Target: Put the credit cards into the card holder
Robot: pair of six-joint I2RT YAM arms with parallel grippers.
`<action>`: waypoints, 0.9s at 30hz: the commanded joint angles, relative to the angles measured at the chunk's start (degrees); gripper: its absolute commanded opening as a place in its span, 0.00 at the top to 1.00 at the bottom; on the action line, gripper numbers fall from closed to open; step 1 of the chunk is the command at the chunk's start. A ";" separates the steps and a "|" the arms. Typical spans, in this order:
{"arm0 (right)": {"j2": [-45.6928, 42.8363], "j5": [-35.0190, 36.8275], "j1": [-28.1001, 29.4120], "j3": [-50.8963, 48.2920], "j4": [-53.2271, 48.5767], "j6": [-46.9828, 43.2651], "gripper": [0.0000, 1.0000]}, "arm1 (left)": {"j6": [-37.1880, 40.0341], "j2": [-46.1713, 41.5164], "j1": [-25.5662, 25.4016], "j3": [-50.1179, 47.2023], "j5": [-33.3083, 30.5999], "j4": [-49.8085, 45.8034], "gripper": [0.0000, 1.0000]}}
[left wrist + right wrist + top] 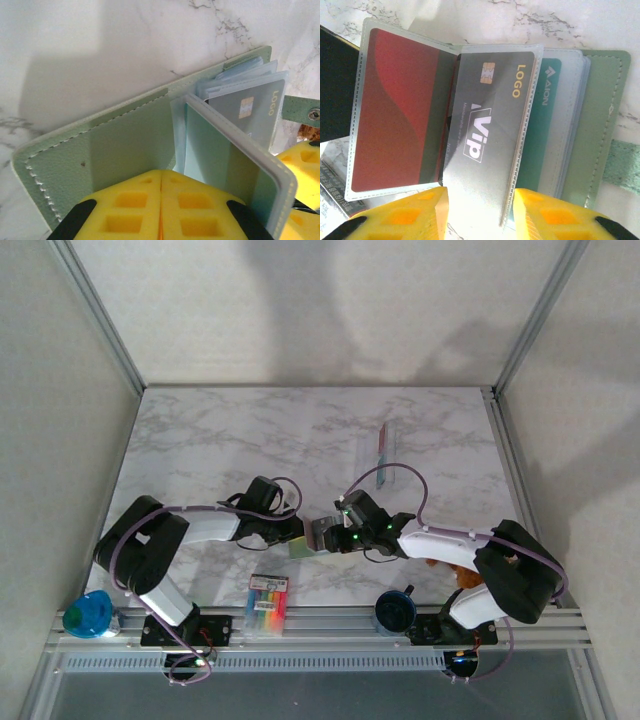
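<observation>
green card holder (600, 125) open, w/ cards (490, 135) sleeved

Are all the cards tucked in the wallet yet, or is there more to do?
Nearly done, it seems. The red card, grey card and teal card each sit in a clear sleeve of the card holder. The left gripper is shut on nothing, inside the open holder; the right gripper straddles the grey card's sleeve. Left, probably: let go and fold it shut.
</observation>
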 commanded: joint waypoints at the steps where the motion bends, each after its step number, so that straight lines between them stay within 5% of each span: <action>1: 0.30 -1.42 0.25 0.25 1.01 -0.95 0.62 | 1.69 -2.02 1.11 -1.65 -1.40 -3.23 0.92; 9: 0.83 -4.91 0.19 0.13 4.72 -0.52 0.62 | 2.67 -3.40 3.16 -3.95 -1.41 -3.76 0.92; 17: 3.29 -6.78 -1.18 1.01 3.14 2.23 0.45 | 3.72 -4.23 4.50 -5.17 -1.40 -4.42 0.92; 27: 6.79 -10.68 -1.60 0.83 6.88 3.27 0.60 | 3.93 -10.24 7.55 -6.51 -1.55 -6.31 0.80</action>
